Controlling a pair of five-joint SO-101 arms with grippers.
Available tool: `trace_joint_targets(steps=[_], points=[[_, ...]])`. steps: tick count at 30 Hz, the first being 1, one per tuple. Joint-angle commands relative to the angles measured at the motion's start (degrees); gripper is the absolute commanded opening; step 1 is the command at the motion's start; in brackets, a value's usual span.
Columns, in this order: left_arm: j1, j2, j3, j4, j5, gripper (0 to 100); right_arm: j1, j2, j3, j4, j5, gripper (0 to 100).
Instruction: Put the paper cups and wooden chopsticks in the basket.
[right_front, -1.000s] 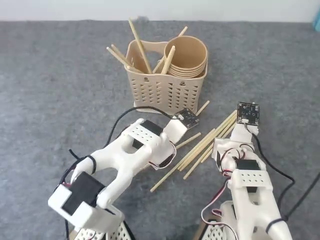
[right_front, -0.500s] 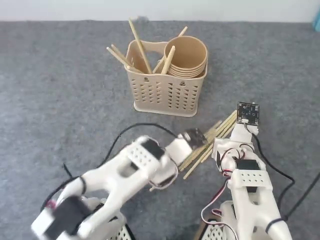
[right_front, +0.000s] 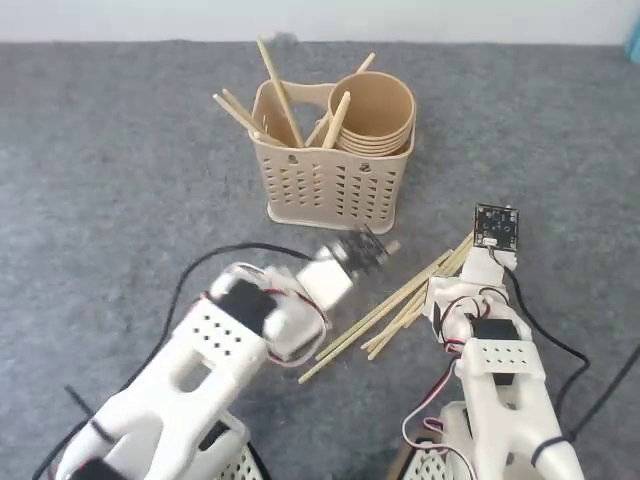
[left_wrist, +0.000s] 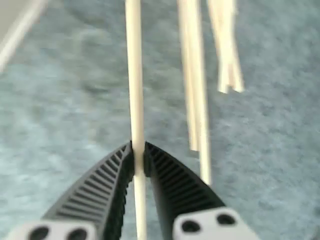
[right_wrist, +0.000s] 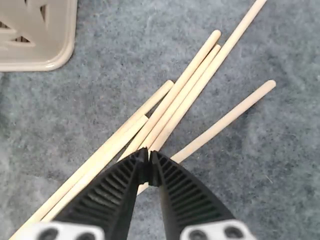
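Just short of the basket (right_front: 330, 185), left jaws are clamping one chopstick (left_wrist: 133, 75); right jaws are sitting together over the loose pile (right_wrist: 175, 107). Worth tilting that chopstick upright before lowering in.

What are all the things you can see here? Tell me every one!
mat: one, grey, covering the table.
basket: one, beige with holes, at the far middle of the mat.
paper cups: one nested stack, tan, in the basket's right part; exact number unclear.
chopsticks in the basket: several, pale wood, sticking up and out at angles.
loose chopsticks: several, pale wood, lying on the mat in front of the basket.
held chopstick: one, pale wood, in the left end effector.
arms: two, white, at the near edge.
left end effector: one, black, shut on the held chopstick.
right end effector: one, black, shut, over the loose chopsticks.
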Motion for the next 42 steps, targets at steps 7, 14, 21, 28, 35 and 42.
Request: trace_joint_targets(steps=[7,14,21,28,35,42], points=[[-3.69,-21.10,-5.67,3.52,-0.88,1,0.66,-1.80,-0.53,-0.92,0.79,1.3],[-3.78,-38.86,-5.67,1.76,-0.70,1,0.66,-1.80,-0.53,-1.01,0.79,1.3],[-4.22,-51.96,0.31,-25.41,-0.62,1,0.66,-1.80,-0.53,-1.01,0.79,1.3],[-6.24,-46.33,6.29,-57.49,-0.88,1,0.66,-1.71,-0.53,-1.10,0.79,1.3],[-9.49,-21.98,-4.26,-74.64,-0.79,1,0.66,-1.71,-0.53,-1.10,0.70,1.3],[-10.46,-2.99,-18.59,-75.34,-0.70,1,0.66,-1.71,-0.53,-1.10,0.79,1.5]])
